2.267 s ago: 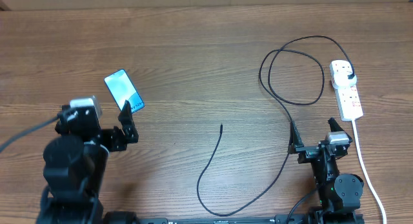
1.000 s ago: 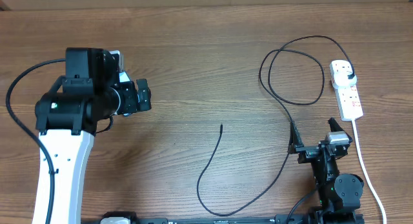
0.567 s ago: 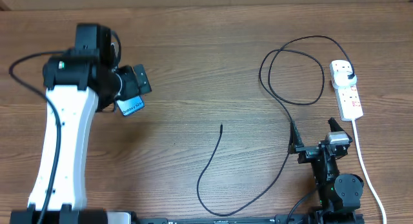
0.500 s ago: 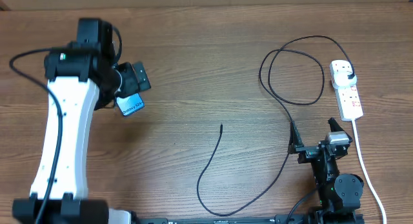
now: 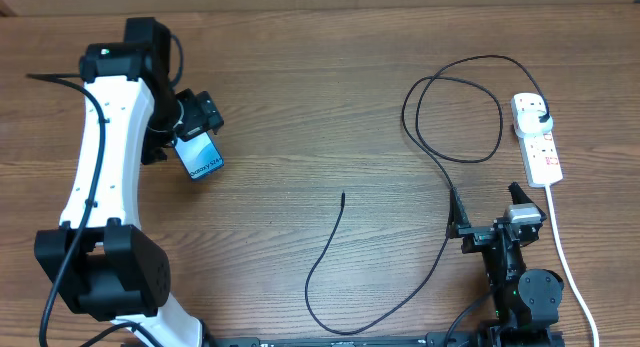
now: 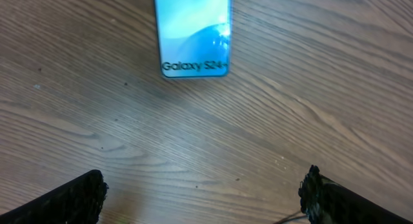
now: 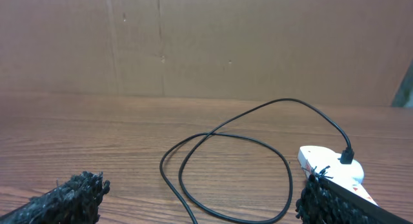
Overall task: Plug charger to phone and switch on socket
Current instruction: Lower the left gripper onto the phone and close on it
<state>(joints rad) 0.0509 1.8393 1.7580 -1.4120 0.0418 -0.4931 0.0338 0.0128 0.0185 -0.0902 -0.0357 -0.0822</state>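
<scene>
The phone (image 5: 203, 159) lies flat at the table's left, its light blue screen lit and the "Galaxy" text toward me. My left gripper (image 5: 194, 123) hovers open just behind and above the phone (image 6: 193, 31), nothing between its fingers (image 6: 71, 199). The charger (image 5: 440, 167) is a thin black cable with its plug (image 5: 541, 115) in the white socket (image 5: 537, 139) at the right. It loops, runs down the table, and ends in a free tip (image 5: 343, 196) at the centre. My right gripper (image 5: 485, 213) rests open at the near right, facing the cable loop (image 7: 226, 166) and the socket (image 7: 330, 164).
The socket's white cord (image 5: 570, 262) runs down the right edge toward the near side, close to the right arm's base. A brown cardboard wall (image 7: 206, 43) stands behind the table. Bare wood lies between the phone and the cable tip.
The left arm rose from its near-left rest, swung over the phone, and has since come down lower, uncovering more of the phone. The right arm, cable and socket have not moved.
</scene>
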